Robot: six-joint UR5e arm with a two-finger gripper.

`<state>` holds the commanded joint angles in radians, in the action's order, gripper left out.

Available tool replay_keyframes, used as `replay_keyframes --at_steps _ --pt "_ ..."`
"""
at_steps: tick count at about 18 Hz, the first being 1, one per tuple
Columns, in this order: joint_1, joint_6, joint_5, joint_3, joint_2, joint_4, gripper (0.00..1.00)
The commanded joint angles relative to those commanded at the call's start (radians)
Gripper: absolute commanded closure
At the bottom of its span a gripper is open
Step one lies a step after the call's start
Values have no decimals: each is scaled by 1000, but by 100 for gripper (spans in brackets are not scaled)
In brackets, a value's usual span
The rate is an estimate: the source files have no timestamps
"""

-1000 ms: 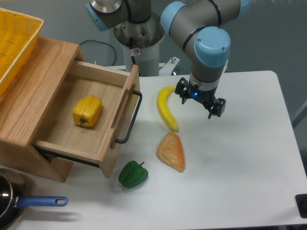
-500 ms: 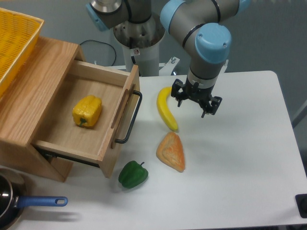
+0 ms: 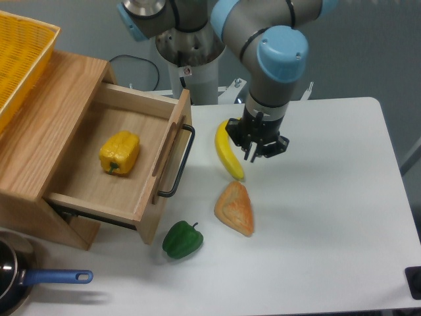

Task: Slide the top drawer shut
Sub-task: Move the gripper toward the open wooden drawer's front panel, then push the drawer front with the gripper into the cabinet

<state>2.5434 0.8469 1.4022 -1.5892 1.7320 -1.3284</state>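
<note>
Light-oak top drawer (image 3: 125, 155) sits pulled out, far left of the gripper (image 3: 256, 149), black handle (image 3: 179, 162) facing it. Yellow pepper (image 3: 120, 153) lies inside. Gripper fingers nearly closed, empty, hanging just right of the banana (image 3: 227, 150). Bread (image 3: 235, 208) below it, green pepper (image 3: 182, 239) lower-left.

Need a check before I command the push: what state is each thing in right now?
top drawer: pulled open, yellow pepper lying inside
black bar handle: free, nothing touching it
gripper: above the table beside the banana, fingers nearly closed, holding nothing
green pepper: on the table, in front of the drawer
</note>
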Motion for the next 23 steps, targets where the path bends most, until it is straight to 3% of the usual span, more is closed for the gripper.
replay_keyframes --at_steps 9,16,23 --pt "-40 -52 -3 0 -14 -8 93" --pt "-130 -156 -37 -3 -20 -8 93" --pt "-153 -192 -40 -12 -31 -8 93"
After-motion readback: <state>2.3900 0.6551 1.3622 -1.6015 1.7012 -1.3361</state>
